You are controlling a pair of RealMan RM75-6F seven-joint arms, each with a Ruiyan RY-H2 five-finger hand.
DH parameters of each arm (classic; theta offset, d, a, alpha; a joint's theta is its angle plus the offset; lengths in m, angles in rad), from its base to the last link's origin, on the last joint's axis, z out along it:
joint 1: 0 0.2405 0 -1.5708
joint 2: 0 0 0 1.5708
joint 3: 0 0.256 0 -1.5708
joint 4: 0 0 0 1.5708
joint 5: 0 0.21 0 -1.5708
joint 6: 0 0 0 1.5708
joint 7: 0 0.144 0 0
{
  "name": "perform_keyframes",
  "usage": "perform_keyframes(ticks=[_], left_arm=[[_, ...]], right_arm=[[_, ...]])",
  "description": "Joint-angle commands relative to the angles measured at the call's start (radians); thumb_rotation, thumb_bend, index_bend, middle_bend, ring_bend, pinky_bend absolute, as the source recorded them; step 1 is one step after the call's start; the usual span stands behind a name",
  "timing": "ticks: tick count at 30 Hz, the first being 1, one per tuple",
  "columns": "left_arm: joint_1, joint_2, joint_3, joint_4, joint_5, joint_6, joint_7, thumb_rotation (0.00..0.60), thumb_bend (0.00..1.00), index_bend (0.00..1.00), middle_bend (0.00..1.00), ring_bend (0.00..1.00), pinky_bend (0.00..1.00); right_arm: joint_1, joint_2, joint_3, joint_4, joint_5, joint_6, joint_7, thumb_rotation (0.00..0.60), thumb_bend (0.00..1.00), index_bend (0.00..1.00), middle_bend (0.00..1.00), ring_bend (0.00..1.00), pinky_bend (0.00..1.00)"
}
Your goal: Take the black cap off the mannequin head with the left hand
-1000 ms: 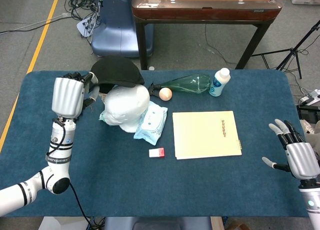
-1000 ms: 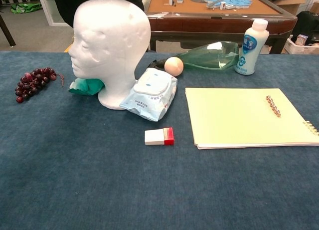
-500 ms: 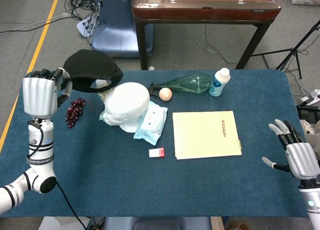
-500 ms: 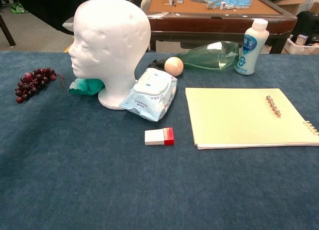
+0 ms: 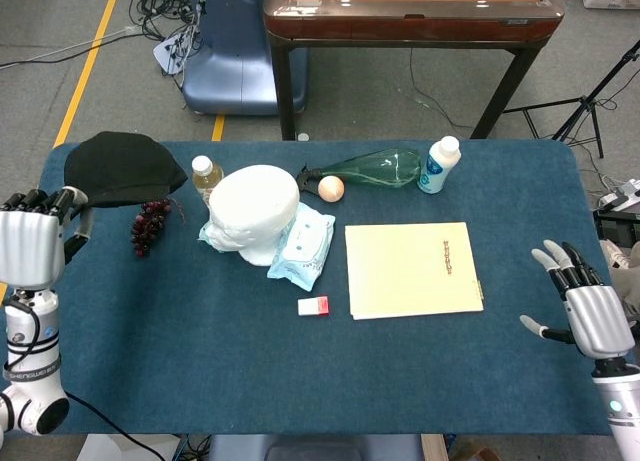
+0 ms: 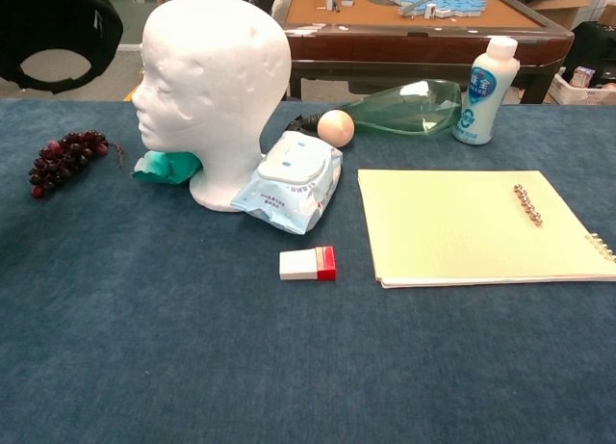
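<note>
Left hand [image 5: 32,243] gripping round black fabric cap [image 5: 120,168] by its brim, well left of bare white foam mannequin head [image 5: 252,206], right hand [image 5: 588,313] empty, fingers spread, far right of it.

You have the black fabric cap [image 5: 122,167] held up well left of the bare white foam mannequin head [image 5: 253,205], which stands upright.

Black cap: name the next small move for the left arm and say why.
Probably lower the black cap onto the table at the left and release it. The cap is already clear of the mannequin head, held up by the left robot hand near the grapes.
</note>
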Motion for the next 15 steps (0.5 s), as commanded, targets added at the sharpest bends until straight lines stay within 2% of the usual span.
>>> perform_keyframes(ticks=[1,7,15], left_arm=[[0.031,-0.013,0.036,0.021,0.029,0.023,-0.027,0.6,0.6,0.62,0.78,0.65,0.72],[0.068,-0.055,0.1,0.073,0.088,0.042,-0.067,0.6,0.6,0.62,0.78,0.65,0.72],[0.112,-0.148,0.173,0.216,0.146,0.057,-0.12,0.6,0.6,0.62,0.78,0.65,0.72]], right_arm=[[0.001,-0.001,0.0,-0.001,0.002,-0.002,-0.003,0.6,0.0,0.11,0.09,0.02,0.19],[0.003,-0.002,0.0,-0.002,0.003,-0.005,-0.007,0.6,0.0,0.11,0.09,0.02,0.19],[0.001,0.0,0.0,-0.002,0.003,-0.003,-0.002,0.6,0.0,0.11,0.09,0.02,0.19]])
